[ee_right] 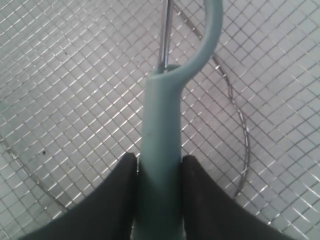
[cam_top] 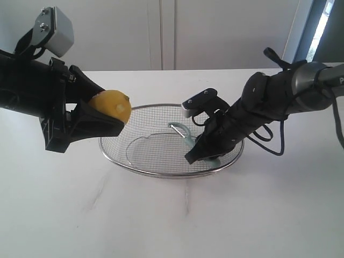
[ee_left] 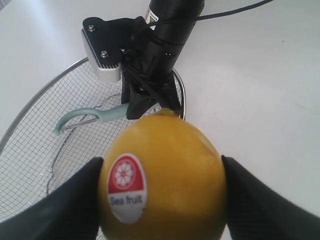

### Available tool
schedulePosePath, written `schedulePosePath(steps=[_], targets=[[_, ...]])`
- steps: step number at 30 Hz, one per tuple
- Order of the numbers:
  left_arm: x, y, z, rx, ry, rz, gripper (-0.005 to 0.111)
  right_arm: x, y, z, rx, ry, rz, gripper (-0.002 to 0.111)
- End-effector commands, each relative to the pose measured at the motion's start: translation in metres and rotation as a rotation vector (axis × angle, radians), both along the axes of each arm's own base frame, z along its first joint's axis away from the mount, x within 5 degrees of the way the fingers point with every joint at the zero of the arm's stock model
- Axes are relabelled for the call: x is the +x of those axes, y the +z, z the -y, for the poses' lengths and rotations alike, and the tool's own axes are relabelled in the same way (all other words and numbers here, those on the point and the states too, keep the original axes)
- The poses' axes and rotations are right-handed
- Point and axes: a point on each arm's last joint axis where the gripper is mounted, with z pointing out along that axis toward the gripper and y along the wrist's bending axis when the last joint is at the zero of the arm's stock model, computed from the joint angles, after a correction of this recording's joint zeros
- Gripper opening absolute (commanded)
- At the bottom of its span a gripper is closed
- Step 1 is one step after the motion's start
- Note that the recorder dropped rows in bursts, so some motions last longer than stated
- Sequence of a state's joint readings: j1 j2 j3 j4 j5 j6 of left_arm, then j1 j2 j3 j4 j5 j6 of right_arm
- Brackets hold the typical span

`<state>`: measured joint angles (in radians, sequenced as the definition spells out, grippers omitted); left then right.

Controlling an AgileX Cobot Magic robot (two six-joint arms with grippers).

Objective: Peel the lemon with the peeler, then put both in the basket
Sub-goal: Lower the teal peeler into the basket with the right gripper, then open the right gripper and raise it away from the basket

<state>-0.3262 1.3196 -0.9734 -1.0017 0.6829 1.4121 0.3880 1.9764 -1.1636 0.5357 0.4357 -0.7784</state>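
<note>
My left gripper [cam_top: 115, 114] is shut on the yellow lemon [cam_top: 111, 106], holding it in the air just beyond the left rim of the wire-mesh basket [cam_top: 161, 172]. In the left wrist view the lemon [ee_left: 165, 175] fills the space between both black fingers and carries a red and white sticker [ee_left: 127, 187]. My right gripper [cam_top: 200, 153] reaches down inside the basket and is shut on the handle of the pale teal peeler [cam_top: 185, 133]. The right wrist view shows the peeler [ee_right: 162, 150] pinched between the fingers, its curved head and metal blade [ee_right: 165, 35] just above the basket mesh [ee_right: 75, 90].
The basket sits in the middle of a white table [cam_top: 172, 220]. The right arm [cam_top: 279, 97] with trailing black cables comes in from the right. A pale wall stands behind the table, and bare tabletop lies in front of the basket.
</note>
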Motion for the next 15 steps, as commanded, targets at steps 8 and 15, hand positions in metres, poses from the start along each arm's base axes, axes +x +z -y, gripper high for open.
schedulePosePath(steps=[8, 15], targets=[[-0.003, 0.004, 0.003, -0.031, -0.013, -0.013, 0.0, 0.002, 0.005, 0.0, 0.01, -0.012, 0.027, 0.042], [-0.003, 0.004, 0.003, -0.031, -0.015, -0.015, 0.0, -0.009, 0.062, 0.002, 0.068, 0.01, 0.121, 0.042]])
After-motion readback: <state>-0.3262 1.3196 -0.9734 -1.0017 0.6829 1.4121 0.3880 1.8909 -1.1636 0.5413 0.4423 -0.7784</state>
